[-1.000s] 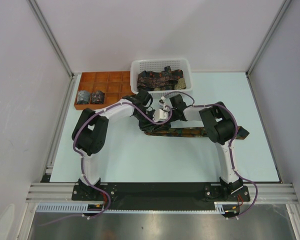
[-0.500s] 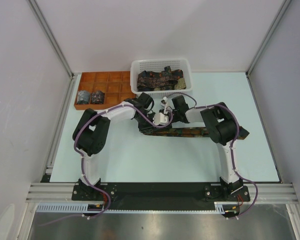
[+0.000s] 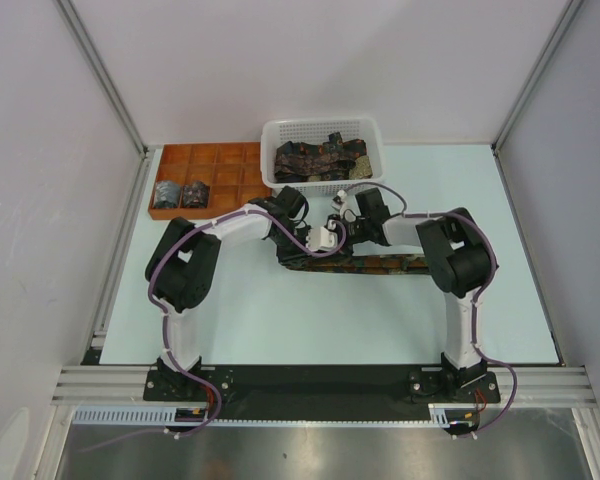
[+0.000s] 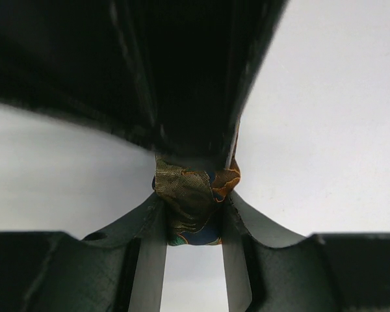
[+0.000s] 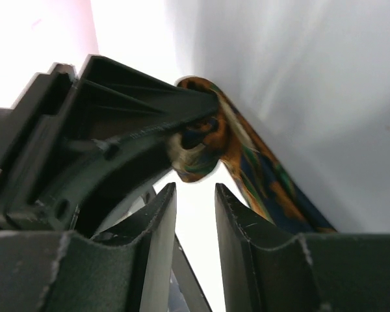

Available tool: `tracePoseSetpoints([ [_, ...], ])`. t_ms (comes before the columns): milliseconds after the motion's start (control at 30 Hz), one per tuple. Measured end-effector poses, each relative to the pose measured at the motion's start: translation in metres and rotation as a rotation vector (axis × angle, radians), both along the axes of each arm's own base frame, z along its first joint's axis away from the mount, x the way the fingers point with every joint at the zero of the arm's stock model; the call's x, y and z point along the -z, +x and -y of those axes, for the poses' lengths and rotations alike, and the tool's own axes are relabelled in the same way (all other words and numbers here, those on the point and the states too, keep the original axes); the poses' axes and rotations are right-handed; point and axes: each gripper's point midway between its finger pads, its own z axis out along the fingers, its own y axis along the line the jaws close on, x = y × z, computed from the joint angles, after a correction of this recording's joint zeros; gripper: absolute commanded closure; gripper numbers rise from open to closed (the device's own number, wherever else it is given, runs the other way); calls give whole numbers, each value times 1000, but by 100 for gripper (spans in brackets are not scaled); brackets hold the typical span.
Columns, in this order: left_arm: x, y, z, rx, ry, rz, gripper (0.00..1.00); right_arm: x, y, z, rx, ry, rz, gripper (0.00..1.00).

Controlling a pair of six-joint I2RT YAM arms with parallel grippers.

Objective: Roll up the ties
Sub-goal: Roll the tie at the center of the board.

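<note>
Rolled end of tie (image 4: pixel 185 188) clamped in left gripper (image 4: pixel 195 211).
In the top view the tie runs rightward across frame centre; right gripper (image 5: pixel 195 194) stands parted just beside the roll, gripping nothing.

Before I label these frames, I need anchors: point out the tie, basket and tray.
tie (image 3: pixel 380 264): top view, flat strip on the table.
basket (image 3: pixel 320 122): top view, far rim.
tray (image 3: pixel 208 157): top view, an empty compartment.

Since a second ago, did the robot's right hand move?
Yes. The right hand slid a little to the right in the top view, ending below the right half of the white basket.
</note>
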Motion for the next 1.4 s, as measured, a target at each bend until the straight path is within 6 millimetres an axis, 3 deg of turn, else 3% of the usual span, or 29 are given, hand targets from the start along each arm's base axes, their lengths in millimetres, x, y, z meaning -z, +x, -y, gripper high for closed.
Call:
tracePoseSetpoints([
  [167, 0, 0, 0, 2, -1, 2, 59, -9, 0, -15, -3, 39, 13, 65],
  [533, 1, 0, 0, 9, -6, 4, 54, 15, 0, -19, -15, -2, -3, 100],
  [700, 1, 0, 0, 8, -7, 3, 46, 16, 2, -16, -20, -18, 13, 100],
  [833, 1, -2, -1, 6, -12, -8, 26, 20, 4, -11, -12, -42, 15, 100],
  [933, 1, -3, -3, -7, -27, -27, 20, 25, 6, -4, -1, -64, 6, 100],
  [1267, -3, 10, -20, -100, -72, -59, 17, 29, 5, 3, 0, -98, -3, 100],
  [1367, -4, 7, -15, -95, -85, -69, 19, 30, 5, 3, 0, -102, -3, 100],
  [1400, -5, 6, -13, -89, -90, -72, 24, 30, 5, 3, 0, -102, -2, 100],
])
